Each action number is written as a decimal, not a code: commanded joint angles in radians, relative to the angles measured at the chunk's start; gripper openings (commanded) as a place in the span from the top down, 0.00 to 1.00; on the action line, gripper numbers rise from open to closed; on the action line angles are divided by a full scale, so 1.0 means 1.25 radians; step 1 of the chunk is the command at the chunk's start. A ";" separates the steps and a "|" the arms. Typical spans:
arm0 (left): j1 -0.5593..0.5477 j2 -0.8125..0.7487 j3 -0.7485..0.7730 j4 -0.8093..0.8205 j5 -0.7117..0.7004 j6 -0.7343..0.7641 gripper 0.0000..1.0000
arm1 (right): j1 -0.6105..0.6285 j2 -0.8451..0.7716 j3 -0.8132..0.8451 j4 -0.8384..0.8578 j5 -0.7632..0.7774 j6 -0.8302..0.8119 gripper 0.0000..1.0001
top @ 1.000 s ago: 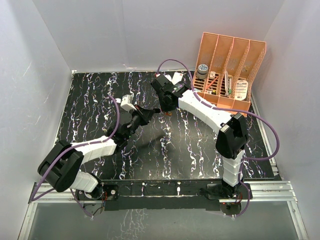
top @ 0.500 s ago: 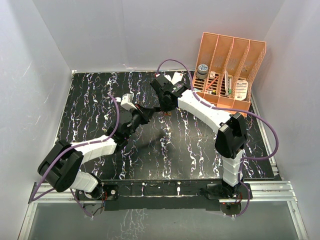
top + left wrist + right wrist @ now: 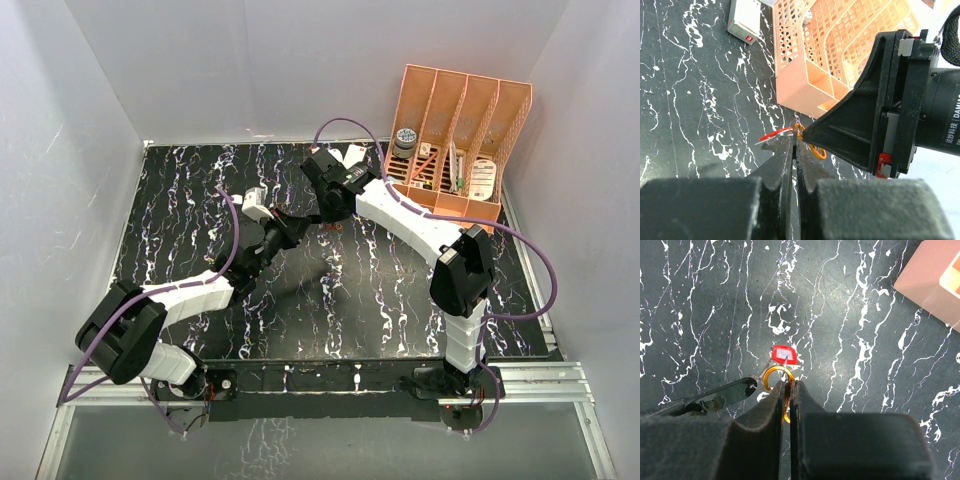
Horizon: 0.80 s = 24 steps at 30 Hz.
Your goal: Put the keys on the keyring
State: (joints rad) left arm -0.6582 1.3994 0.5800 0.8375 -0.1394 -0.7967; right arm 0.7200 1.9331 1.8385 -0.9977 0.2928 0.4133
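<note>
While your right gripper [image 3: 788, 387] is pinching the keyring [image 3: 771, 374] and your left gripper [image 3: 794, 147] is clamping the red-headed key [image 3: 784, 354], be feeding it on slowly

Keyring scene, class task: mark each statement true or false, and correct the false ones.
1. The right tool is shut on the keyring. True.
2. The white box lies on the table, apart from the orange organizer. True.
3. The red-headed key lies in the orange organizer. False: it is at the keyring, between the two tools.
4. The left tool is wide open. False: its fingers are closed to a thin slit.
</note>
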 commanded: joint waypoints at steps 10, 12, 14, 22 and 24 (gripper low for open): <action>-0.006 -0.011 0.033 0.021 -0.006 0.002 1.00 | 0.006 0.001 0.042 0.017 0.016 0.003 1.00; -0.006 -0.014 0.031 0.021 -0.008 0.002 1.00 | 0.005 0.000 0.040 0.020 0.017 0.003 1.00; -0.006 -0.017 0.030 0.019 -0.010 0.003 1.00 | 0.005 -0.001 0.039 0.021 0.017 0.004 1.00; -0.006 -0.057 0.011 0.003 -0.022 0.005 1.00 | 0.005 0.001 0.033 0.040 0.028 0.013 1.00; -0.006 -0.070 0.006 -0.006 -0.026 0.007 1.00 | 0.004 0.004 0.040 0.043 0.032 0.015 1.00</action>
State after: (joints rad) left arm -0.6613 1.3846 0.5835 0.8253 -0.1474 -0.7963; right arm 0.7200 1.9350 1.8450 -0.9913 0.2974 0.4191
